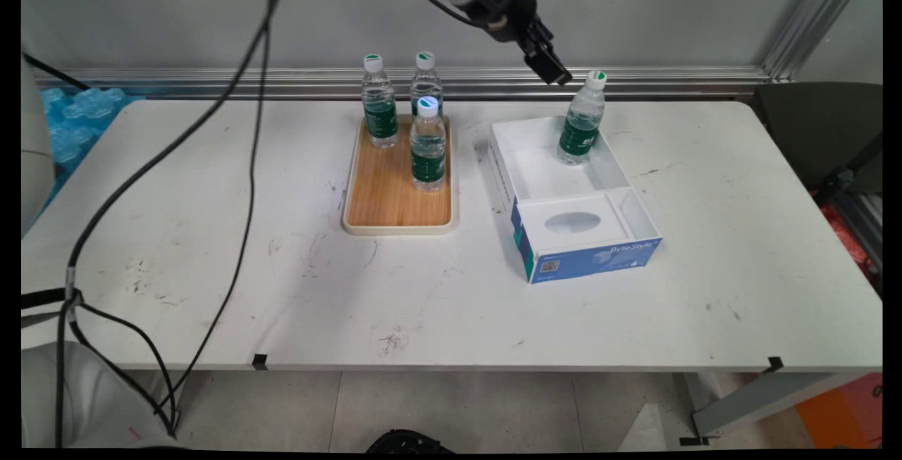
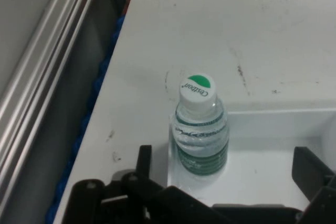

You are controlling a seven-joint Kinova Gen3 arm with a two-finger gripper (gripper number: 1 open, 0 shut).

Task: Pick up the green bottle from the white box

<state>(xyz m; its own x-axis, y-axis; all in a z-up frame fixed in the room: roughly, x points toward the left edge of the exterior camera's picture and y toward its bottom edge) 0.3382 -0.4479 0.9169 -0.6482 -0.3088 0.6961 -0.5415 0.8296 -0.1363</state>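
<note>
Hand view: bottle (image 2: 200,129) below end effector (image 2: 226,182)

Water bottle (image 1: 582,122) (image 2: 199,129) — clear plastic, green label, white cap with green mark — upright in far corner of open white box (image 1: 550,171) (image 2: 273,145); end effector (image 1: 551,69) open above, apart.

a robot lab: scuffed white table (image 1: 211,249), aluminium frame rail (image 1: 634,79) along a bare grey wall, dangling black cables (image 1: 250,164).
</note>
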